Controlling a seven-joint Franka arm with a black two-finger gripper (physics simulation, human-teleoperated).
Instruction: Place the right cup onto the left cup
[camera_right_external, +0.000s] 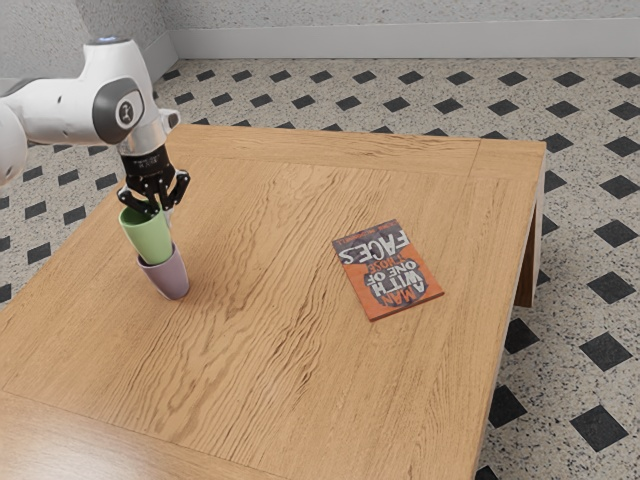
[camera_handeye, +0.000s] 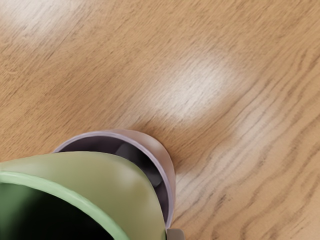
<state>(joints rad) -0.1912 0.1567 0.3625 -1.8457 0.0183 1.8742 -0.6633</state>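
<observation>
My gripper (camera_right_external: 155, 208) is shut on the green cup (camera_right_external: 149, 238) near its rim. The green cup is slightly tilted, its lower end at the mouth of the purple cup (camera_right_external: 166, 277), which stands on the table. In the wrist view, the green cup (camera_handeye: 112, 175) overlaps the opening of the purple cup (camera_handeye: 169, 172), leaving a crescent of dark interior visible. Whether the green cup's base rests inside is hidden. A fingertip (camera_handeye: 175, 234) shows beside the green cup's wall.
A book with an orange and dark cover (camera_right_external: 388, 270) lies flat on the wooden table (camera_right_external: 260, 260), well off to the exterior view's right of the cups. The table's far edge runs behind the arm.
</observation>
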